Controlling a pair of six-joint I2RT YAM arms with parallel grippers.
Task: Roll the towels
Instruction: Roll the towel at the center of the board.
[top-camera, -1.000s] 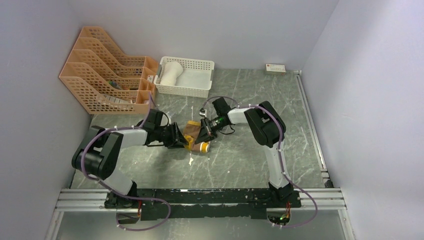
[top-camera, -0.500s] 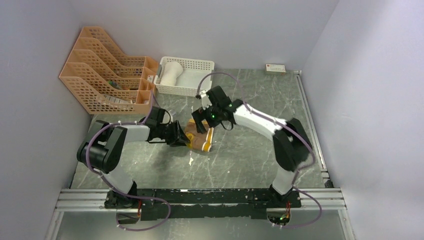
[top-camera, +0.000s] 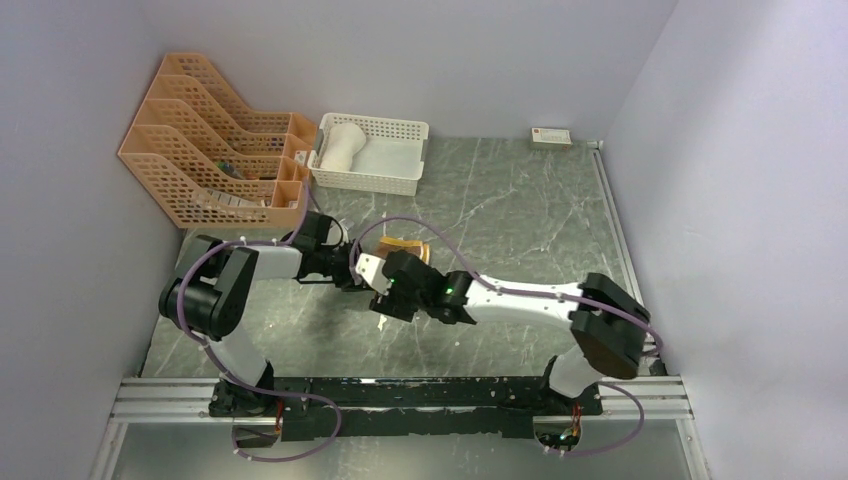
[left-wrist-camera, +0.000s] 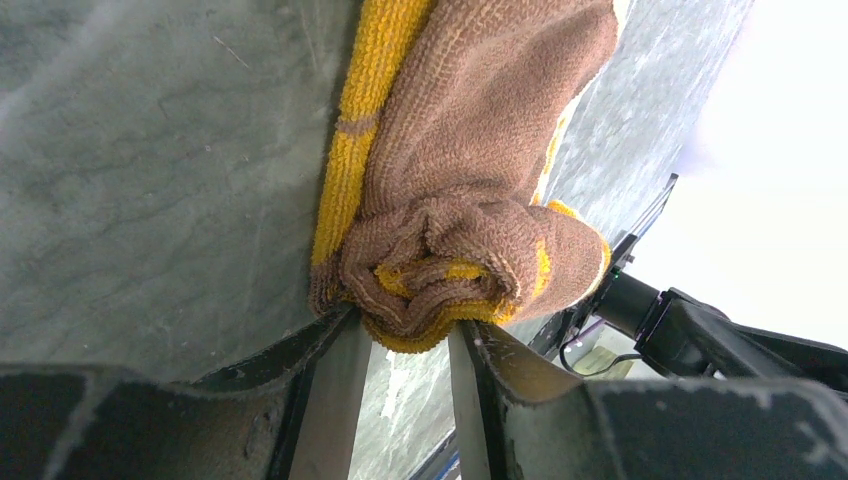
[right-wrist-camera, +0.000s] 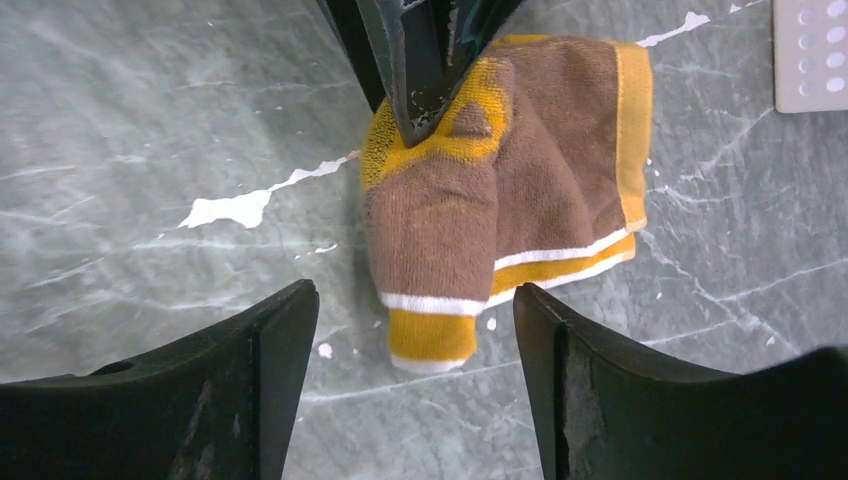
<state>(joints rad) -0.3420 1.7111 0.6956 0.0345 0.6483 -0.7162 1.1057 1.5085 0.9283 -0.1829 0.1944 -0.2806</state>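
Note:
The brown and mustard-yellow towel (right-wrist-camera: 520, 170) lies partly rolled on the marble table, its rolled part pointing toward my right gripper (right-wrist-camera: 415, 295). That gripper hovers open above the roll's free end, with nothing between its fingers. My left gripper (left-wrist-camera: 410, 335) is shut on the roll's other end (left-wrist-camera: 450, 280). From above, the left gripper (top-camera: 353, 268) and right gripper (top-camera: 392, 290) meet mid-table and hide most of the towel (top-camera: 405, 247). The cream-white towel (top-camera: 340, 145) lies rolled in the white basket (top-camera: 400, 182).
Orange lattice file racks (top-camera: 210, 150) stand at the back left beside the basket. A small white box (top-camera: 551, 136) lies at the back wall. The right arm stretches low across the table's middle from its base (top-camera: 585, 370).
My right gripper let go of the towel, opened, and swung round to the near side, now hovering over the roll. The left gripper kept its hold and barely moved.

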